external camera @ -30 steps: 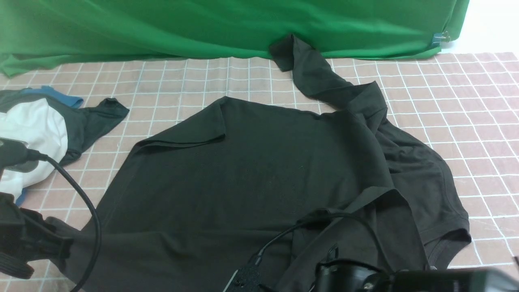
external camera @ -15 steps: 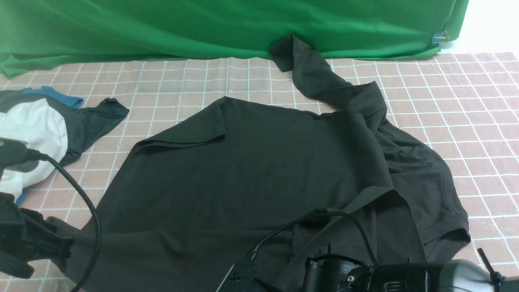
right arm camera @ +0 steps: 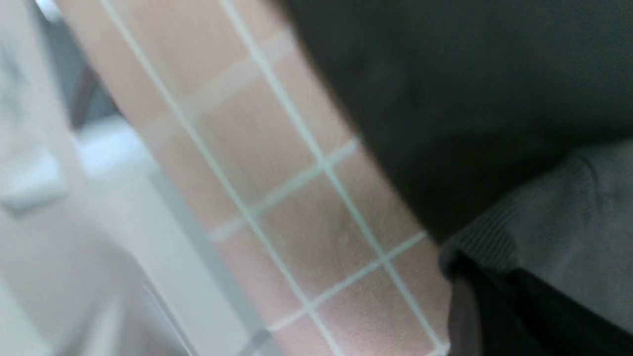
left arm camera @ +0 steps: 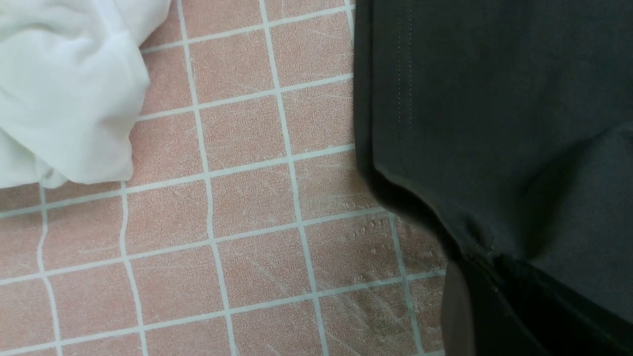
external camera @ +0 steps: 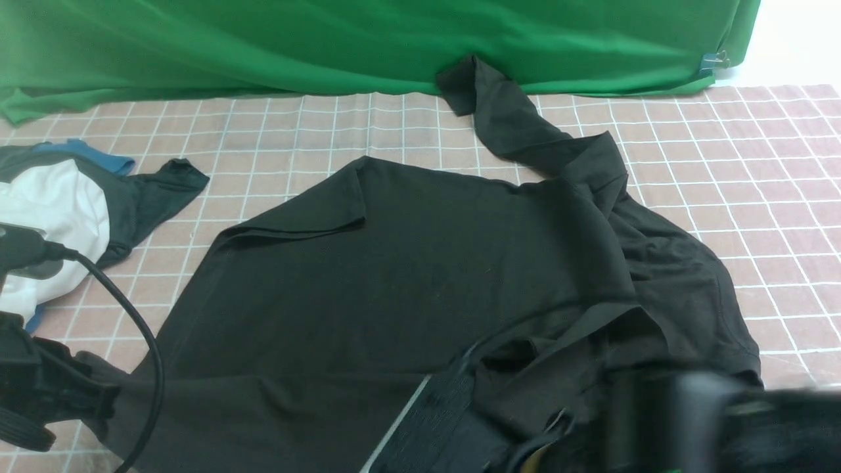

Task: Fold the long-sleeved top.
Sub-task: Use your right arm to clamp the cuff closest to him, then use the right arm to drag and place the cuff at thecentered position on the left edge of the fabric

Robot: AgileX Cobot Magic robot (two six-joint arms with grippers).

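**Dark top lies spread out, a tool on it at each near corner**

The long-sleeved top (external camera: pixel 407 276) lies spread over the middle of the surface (external camera: pixel 755 164) and reaches its near edge. One sleeve (external camera: pixel 506 118) runs back to the far edge, its end against the green backdrop (external camera: pixel 328 39). The right side of the top is bunched in folds. At the near left corner the left tool (external camera: pixel 98 396) is clamped on the edge of the top, the cloth puckering where it enters the grip. Near the near right corner the right tool (right arm camera: pixel 470 282) is blurred; a ribbed edge of the top is gathered into its grip. Toward the left edge, apart from the top, lie a white garment (external camera: pixel 52 203) and a smaller dark cloth (external camera: pixel 151 197) with blue trim.
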